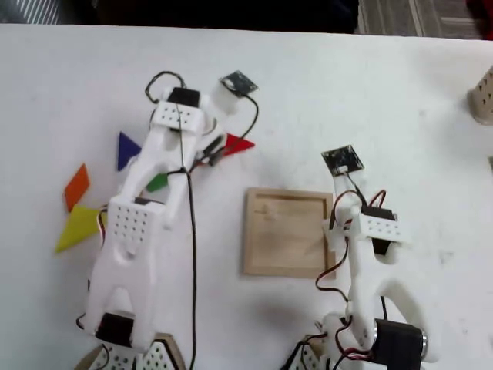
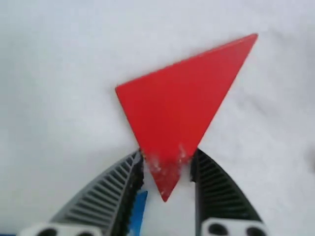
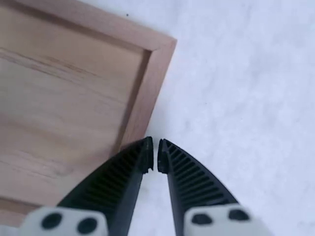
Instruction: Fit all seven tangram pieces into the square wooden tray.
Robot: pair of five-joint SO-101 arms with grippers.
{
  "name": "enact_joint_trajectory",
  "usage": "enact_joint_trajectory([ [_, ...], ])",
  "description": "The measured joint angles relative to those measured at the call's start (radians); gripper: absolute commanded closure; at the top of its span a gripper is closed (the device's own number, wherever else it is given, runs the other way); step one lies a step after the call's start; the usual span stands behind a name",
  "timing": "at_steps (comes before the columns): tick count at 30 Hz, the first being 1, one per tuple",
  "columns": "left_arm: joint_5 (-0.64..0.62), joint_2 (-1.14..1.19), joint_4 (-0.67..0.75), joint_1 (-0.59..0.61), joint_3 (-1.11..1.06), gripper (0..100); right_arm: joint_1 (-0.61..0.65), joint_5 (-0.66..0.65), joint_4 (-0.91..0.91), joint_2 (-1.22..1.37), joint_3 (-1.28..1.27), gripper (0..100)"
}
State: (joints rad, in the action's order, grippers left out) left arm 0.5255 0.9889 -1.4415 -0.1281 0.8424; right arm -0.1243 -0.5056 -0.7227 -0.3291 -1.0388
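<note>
One red triangle (image 2: 177,113): lying on the table, its narrow corner between the left gripper's open fingers, body jutting ahead of the fingers, near the wooden tray (image 1: 285,195) but outside it. We judge a corner hold would leave the broad end free to lower in.

Right gripper (image 3: 155,147): fingers pressed together on nothing, at the tray's edge, likely parked.

Blue triangle (image 1: 127,150), orange piece (image 1: 76,186), yellow triangle (image 1: 79,227), green piece (image 1: 157,183): loose on the table (image 1: 385,92), well apart from the tray.

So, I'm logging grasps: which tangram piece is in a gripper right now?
None; the red triangle lies on the table between the left gripper's open fingers; the blue piece, orange piece, yellow piece and green piece lie free on the table.
</note>
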Motion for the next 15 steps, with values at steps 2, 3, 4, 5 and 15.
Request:
enact_joint_trajectory([
  [2, -0.037, 0.003, -0.021, 0.003, 0.028, 85, 0.000, 0.000, 0.000, 0.000, 0.000, 96.4],
  [3, -0.054, 0.005, -0.034, 0.006, 0.043, 85, 0.000, 0.000, 0.000, 0.000, 0.000, 96.4],
  [4, -0.064, 0.005, -0.049, 0.009, 0.061, 85, 0.000, 0.000, 0.000, 0.000, 0.000, 96.4],
  [5, -0.074, 0.005, -0.072, 0.011, 0.081, 85, 0.000, 0.000, 0.000, 0.000, 0.000, 96.4],
  [15, -0.097, 0.005, -0.325, 0.009, 0.382, 85, 0.000, 0.000, 0.000, 0.000, 0.000, 96.4],
])
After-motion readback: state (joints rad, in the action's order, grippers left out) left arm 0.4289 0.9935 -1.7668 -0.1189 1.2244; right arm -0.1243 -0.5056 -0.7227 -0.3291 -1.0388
